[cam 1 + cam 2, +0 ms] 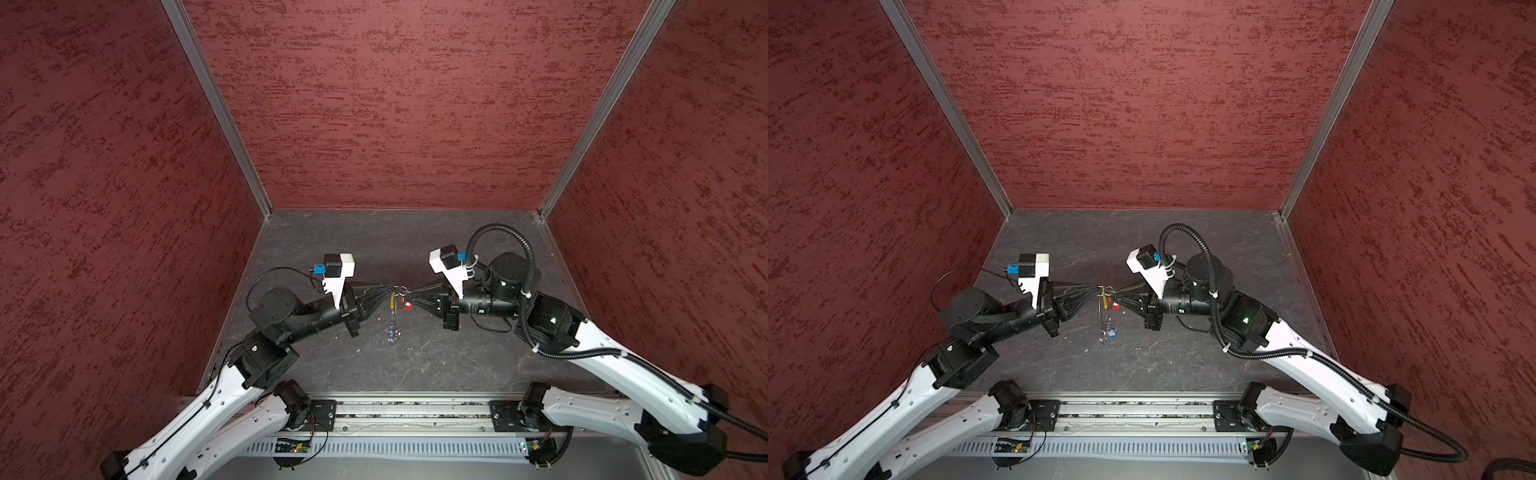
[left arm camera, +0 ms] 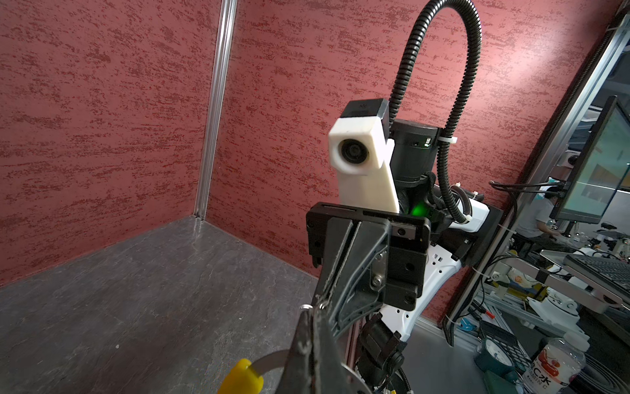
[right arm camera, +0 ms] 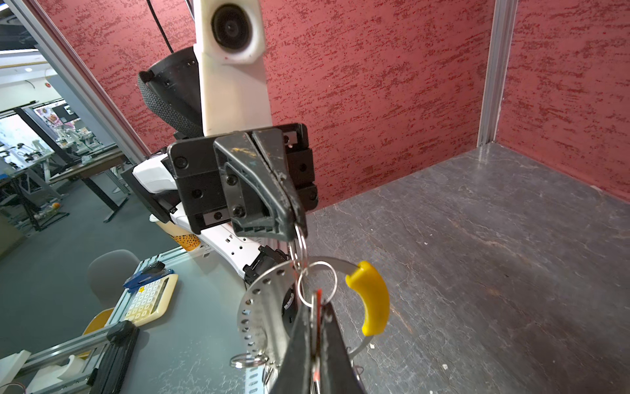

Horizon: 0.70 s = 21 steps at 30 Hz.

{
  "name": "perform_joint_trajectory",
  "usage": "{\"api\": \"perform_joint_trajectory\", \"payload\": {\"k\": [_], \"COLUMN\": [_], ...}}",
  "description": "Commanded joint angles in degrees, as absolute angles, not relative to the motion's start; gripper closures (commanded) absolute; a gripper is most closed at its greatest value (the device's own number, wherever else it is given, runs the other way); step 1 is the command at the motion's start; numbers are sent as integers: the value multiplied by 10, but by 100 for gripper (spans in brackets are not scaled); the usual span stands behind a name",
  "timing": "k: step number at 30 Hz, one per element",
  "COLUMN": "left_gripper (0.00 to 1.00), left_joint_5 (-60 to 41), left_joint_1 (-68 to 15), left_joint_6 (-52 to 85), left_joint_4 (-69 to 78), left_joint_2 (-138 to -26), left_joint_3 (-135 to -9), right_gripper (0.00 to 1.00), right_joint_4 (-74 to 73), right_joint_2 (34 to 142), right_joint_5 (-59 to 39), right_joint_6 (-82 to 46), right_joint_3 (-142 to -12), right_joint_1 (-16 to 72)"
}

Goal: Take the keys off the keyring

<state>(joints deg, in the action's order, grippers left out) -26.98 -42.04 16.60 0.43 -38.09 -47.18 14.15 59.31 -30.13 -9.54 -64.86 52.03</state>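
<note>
Up above the dark worktop (image 1: 457, 249), the left gripper (image 1: 390, 287) and right gripper (image 1: 410, 293) meet tip to tip, probably so one can anchor the bunch while its partner pulls a key free. Between them hangs the keyring (image 3: 264, 300), its yellow section (image 3: 370, 296) clear of both. Left jaws are clamped tight on a small silver ring (image 3: 300, 238); right jaws pinch closed at the red-tagged key (image 1: 407, 307). Lowest dangles the blue-tagged key (image 1: 1111, 332), not yet off the keyring

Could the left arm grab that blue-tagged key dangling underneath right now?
Probably not yet. The left gripper is shut on the keyring, so it would have to let go first. The blue-tagged key itself hangs free, with other silvery pieces of the bunch right around it.
</note>
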Motion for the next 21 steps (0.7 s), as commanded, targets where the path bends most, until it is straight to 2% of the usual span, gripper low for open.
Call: {"api": "perform_joint_trajectory", "payload": {"k": [1, 10, 12, 15, 21], "left_gripper": [100, 100, 100, 100, 100], "left_joint_5": [-276, -292, -304, -321, -332], "left_joint_1": [-416, -416, -416, -416, -416], "left_joint_6": [155, 151, 148, 147, 146], "left_joint_4": [0, -11, -20, -31, -36], "left_joint_2": [-374, -385, -390, -399, -402], "left_joint_3": [-493, -506, -514, -523, -525], "right_gripper": [100, 100, 91, 70, 58], "right_joint_4": [156, 147, 150, 152, 147], "right_joint_2": [580, 592, 591, 587, 551], "right_joint_5": [-289, -318, -321, -322, -273], "right_joint_6": [-89, -101, -98, -90, -72], "right_joint_3": [-653, -643, -647, -652, -655], "right_joint_1": [522, 522, 522, 522, 522]}}
